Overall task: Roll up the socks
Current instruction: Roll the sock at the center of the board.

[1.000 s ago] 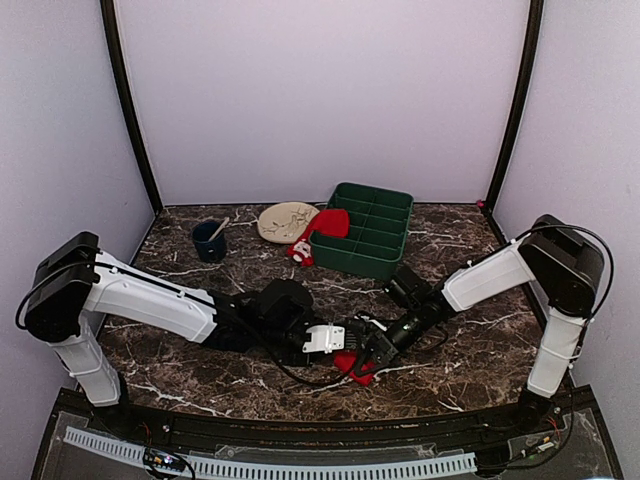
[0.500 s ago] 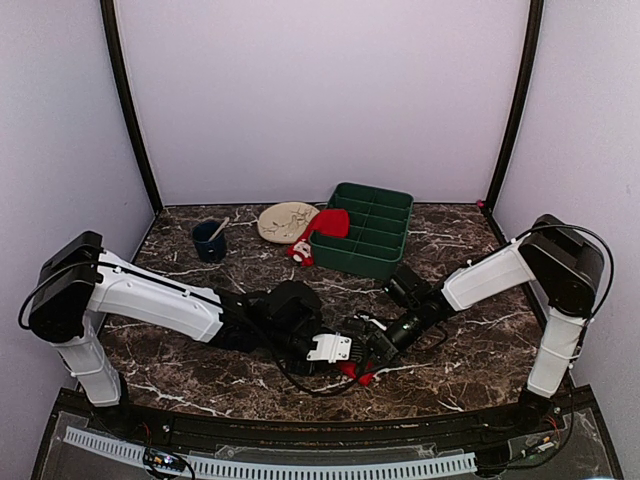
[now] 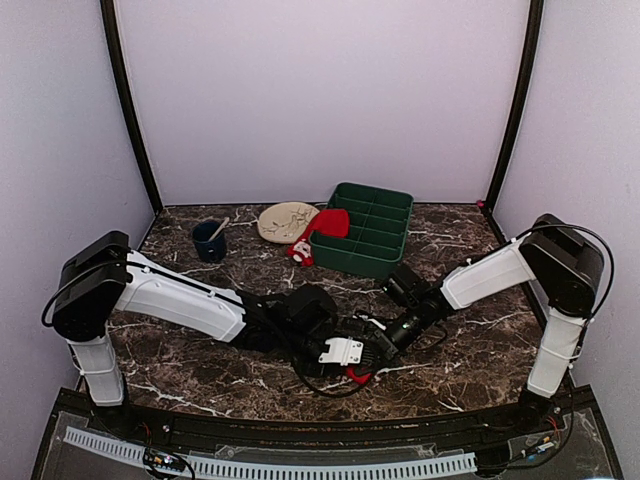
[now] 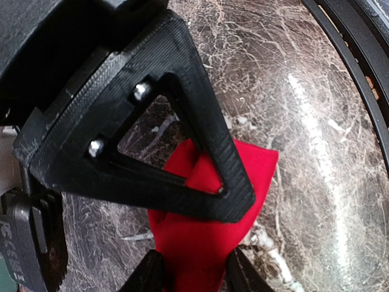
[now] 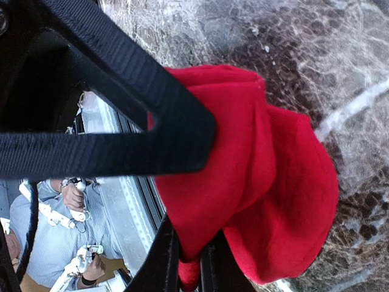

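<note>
Dark marble table (image 3: pixel 480 350) carries a blue cup (image 3: pixel 208 241), beige plate (image 3: pixel 287 221), green tray (image 3: pixel 355 257) and red sock (image 4: pixel 243 164).

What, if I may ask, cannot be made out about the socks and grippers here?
Top view: the left gripper and right gripper cover most of the near sock; rolled or not is hidden.
Left wrist view: a black finger crosses it; the bottom edge cuts it off.
Right wrist view: another finger hides its left part; who clamps it is unclear.
Top view: the white end of the far sock is too small to read.
</note>
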Available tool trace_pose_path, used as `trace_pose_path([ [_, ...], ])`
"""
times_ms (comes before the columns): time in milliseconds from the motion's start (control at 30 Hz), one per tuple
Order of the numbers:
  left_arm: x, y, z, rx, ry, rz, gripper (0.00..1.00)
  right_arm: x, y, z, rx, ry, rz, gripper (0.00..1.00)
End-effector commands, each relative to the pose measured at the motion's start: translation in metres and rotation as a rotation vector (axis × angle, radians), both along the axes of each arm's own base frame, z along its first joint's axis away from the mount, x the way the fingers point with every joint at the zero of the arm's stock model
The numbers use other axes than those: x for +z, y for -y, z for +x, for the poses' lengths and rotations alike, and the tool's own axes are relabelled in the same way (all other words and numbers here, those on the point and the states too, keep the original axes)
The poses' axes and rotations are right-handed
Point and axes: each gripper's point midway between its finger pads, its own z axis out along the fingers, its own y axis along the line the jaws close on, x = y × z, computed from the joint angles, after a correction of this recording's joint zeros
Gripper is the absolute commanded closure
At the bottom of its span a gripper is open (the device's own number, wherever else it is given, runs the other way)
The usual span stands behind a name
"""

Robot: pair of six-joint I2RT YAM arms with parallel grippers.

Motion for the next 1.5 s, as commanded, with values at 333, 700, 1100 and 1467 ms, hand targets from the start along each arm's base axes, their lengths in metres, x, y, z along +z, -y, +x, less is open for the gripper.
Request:
trace_pose_path([
  [333,-0.003,0.010,-0.010,-0.055,-0.058,0.021,0.67,0.005,-0.005,-0.005,0.043,-0.009,0.036,1.00],
  [700,-0.009,0.016,-0.012,-0.066,-0.085,0.033,0.71,0.003,-0.005,-0.008,0.050,-0.019,0.037,1.00],
  [1100,-0.016,0.010,-0.013,-0.067,-0.143,0.103,1.00,0.000,-0.002,-0.004,0.036,0.002,0.001,0.85],
  [1467,-0.022,-0.027,-0.008,0.017,-0.143,0.215,1.00,0.006,0.003,0.012,-0.027,0.053,-0.002,0.73],
])
